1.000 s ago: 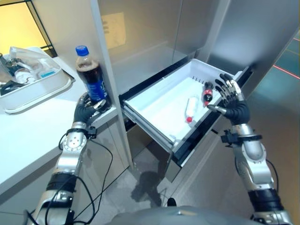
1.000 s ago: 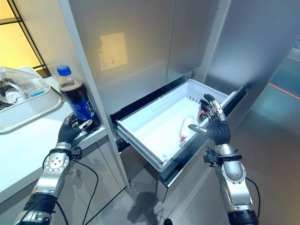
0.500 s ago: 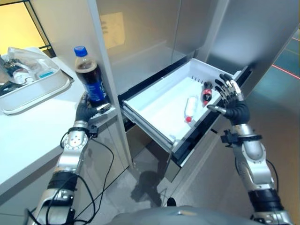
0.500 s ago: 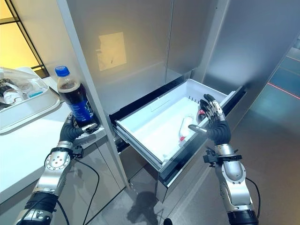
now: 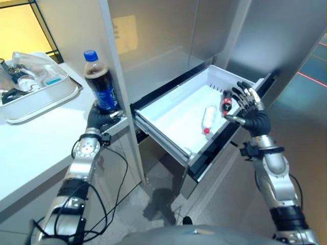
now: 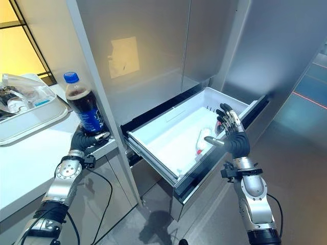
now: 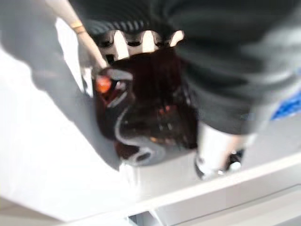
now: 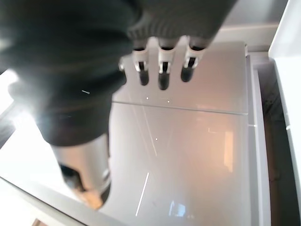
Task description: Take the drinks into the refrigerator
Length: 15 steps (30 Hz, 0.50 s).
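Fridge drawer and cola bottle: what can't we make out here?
- Dark bottle in the drawer: in the right eye view the right hand covers most of it.
- Clear bottle: too small to tell its contents.
- Cola bottle: the left hand wraps its base in the eye views; blurred in the left wrist view.
- Tray contents: cluttered, cut by the left eye view's edge.

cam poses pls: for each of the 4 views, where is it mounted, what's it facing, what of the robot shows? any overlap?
Left eye view: on the head, looking down at the counter, cola bottle and open fridge drawer; both arms show.
Right eye view: same head, slightly offset; same scene, left hand and right hand.
Left wrist view: along the left hand, close on the cola bottle's base; fingers curled round it.
Right wrist view: along the right hand, straight fingers over the drawer's edge.
Shared: both eye views show the small clear bottle lying in the drawer.
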Tool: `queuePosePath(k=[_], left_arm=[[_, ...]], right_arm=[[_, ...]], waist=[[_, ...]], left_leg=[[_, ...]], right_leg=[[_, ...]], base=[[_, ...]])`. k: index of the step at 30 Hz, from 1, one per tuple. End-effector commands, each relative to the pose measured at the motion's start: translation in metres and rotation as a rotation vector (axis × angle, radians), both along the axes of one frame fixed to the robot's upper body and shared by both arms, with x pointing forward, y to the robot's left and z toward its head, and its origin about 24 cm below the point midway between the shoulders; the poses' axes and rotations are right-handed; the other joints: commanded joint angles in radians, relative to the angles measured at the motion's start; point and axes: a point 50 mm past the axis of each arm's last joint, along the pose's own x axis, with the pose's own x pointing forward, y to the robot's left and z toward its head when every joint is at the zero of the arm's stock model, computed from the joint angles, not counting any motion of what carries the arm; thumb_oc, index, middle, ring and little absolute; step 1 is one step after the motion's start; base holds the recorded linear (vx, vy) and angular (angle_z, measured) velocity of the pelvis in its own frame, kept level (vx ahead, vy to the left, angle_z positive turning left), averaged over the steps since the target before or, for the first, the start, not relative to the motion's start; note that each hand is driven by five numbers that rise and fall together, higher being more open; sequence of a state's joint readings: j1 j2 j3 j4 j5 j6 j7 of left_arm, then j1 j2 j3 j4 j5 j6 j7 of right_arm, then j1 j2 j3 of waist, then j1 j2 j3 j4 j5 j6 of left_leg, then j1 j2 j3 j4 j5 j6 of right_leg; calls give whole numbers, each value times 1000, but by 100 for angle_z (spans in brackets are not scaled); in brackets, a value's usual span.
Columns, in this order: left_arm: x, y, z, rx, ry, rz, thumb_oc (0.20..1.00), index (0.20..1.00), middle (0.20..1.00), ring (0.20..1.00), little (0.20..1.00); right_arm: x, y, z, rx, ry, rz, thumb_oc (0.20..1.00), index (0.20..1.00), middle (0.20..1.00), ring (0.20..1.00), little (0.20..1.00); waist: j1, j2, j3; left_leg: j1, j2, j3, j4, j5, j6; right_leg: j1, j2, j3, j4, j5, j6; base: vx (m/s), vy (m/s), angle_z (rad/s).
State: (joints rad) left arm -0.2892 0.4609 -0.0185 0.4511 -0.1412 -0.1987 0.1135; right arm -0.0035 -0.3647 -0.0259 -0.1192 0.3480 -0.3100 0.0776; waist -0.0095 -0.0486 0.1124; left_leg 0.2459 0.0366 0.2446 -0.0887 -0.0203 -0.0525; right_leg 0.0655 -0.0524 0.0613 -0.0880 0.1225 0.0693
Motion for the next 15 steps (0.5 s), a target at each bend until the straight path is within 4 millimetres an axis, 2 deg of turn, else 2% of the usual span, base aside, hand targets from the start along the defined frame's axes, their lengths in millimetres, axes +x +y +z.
queuePosePath(k=[1, 4, 12, 15], left_arm=[[34, -33, 30, 9, -86, -105, 200, 200, 200, 200, 200], [33, -34, 27, 3, -80, -103, 200, 200, 200, 200, 200], [31, -32, 24, -18, -79, -89, 200, 200, 200, 200, 200], [26, -31, 26, -84, -119, -90, 200, 200, 200, 200, 200]], right_arm=[[-4, 1, 39, 29, -194, 15, 1000, 1000, 1000, 1000, 1000], [-4, 2, 39, 35, -194, 18, 1000, 1000, 1000, 1000, 1000], [-4, 4, 35, 29, -178, 29, 1000, 1000, 1000, 1000, 1000], [-4, 3, 35, 26, -177, 25, 1000, 1000, 1000, 1000, 1000]], waist=[[-4, 20, 22], [-5, 18, 24], [-6, 21, 24], [-2, 18, 26]], left_leg=[[18, -23, -83, 4, -96, 46], [12, -23, -80, 5, -84, 45], [18, -20, -83, 4, -93, 46], [10, -21, -81, 6, -80, 44]], right_leg=[[15, -17, -67, 137, -112, 58], [8, -19, -68, 138, -101, 57], [14, -18, -67, 139, -110, 58], [5, -20, -68, 139, -98, 55]], base=[[0, 0, 0], [-14, -6, 0], [4, 1, 0], [-46, -19, 0]])
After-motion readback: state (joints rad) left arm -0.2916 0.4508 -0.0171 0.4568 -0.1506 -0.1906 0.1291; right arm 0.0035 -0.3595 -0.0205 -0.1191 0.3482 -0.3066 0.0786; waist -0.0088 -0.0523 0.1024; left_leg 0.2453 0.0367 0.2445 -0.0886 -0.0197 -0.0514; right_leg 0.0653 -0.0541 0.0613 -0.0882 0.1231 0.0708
